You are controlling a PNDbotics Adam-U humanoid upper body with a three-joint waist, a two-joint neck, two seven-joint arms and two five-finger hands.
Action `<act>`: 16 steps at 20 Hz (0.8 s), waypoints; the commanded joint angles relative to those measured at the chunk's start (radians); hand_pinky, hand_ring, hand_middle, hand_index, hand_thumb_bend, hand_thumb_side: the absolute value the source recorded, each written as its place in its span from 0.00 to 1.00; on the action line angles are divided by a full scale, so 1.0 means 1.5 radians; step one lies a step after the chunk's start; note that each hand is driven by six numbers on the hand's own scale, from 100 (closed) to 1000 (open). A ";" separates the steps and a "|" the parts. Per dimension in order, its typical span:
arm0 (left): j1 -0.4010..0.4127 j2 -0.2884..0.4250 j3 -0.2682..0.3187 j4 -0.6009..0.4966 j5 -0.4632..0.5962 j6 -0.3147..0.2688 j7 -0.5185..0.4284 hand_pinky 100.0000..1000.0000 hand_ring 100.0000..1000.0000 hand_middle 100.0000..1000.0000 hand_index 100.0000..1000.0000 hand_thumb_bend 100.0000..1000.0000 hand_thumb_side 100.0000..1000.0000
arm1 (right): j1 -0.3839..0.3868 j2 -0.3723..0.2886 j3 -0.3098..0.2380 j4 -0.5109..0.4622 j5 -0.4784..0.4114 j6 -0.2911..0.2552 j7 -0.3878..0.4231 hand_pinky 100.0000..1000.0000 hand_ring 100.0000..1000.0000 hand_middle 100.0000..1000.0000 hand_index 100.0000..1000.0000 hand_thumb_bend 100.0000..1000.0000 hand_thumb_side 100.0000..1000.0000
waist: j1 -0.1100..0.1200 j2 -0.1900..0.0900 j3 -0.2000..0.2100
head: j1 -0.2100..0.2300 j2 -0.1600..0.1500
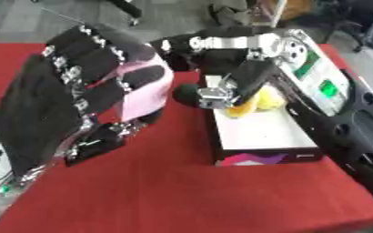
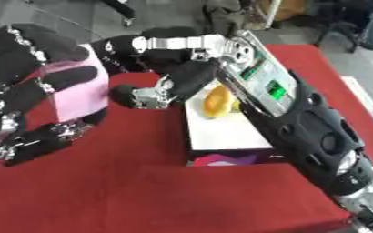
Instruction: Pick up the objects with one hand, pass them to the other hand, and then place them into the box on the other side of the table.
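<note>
Tabletop (image 1: 182, 195), covered in red cloth, filled most of both views and carried the white box (image 1: 261, 132) on the robot's right side, its open tray lying flat with a purple and pink front edge toward the camera. The right arm reached in from the right and lay along the box's right side, and the right robot hand (image 1: 221, 93) hung over the box's far left corner with its fingers open and reaching left toward the pink block; two yellow objects (image 2: 216, 101), rounded and fruit-like, lay inside the box below that hand, and the fingers were not touching them. The left robot hand (image 1: 86, 91) was raised close to the camera on the left, its fingers curled round a pink block (image 1: 146, 91) that it held up off the tabletop. Judged from this, two items already lay in the box, so that part of the work looked finished or nearly so. The pink block had been picked up but not yet passed across, so the handover to the right robot hand and its placing in the box remained. No other loose objects showed on the cloth.
</note>
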 commanded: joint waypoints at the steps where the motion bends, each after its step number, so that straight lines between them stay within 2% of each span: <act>1: -0.013 0.001 0.003 -0.011 -0.004 -0.002 0.004 0.65 0.64 0.62 0.53 0.00 0.00 | -0.008 -0.007 -0.012 -0.008 -0.026 0.007 0.028 1.00 1.00 0.87 1.00 0.00 0.36 | 0.002 -0.012 0.000 | -0.003 -0.002; 6: -0.013 -0.001 0.001 -0.010 -0.002 -0.004 0.008 0.65 0.63 0.62 0.53 0.00 0.00 | -0.006 -0.008 -0.010 -0.015 -0.046 0.016 0.041 1.00 1.00 0.87 1.00 0.00 0.41 | 0.002 -0.012 0.000 | -0.004 -0.002; 16: -0.017 -0.011 -0.008 -0.001 -0.006 -0.014 0.003 0.64 0.63 0.61 0.53 0.00 0.00 | -0.008 -0.005 -0.012 -0.011 -0.050 0.013 0.041 1.00 1.00 0.88 1.00 0.00 0.49 | 0.000 -0.012 -0.001 | -0.009 -0.001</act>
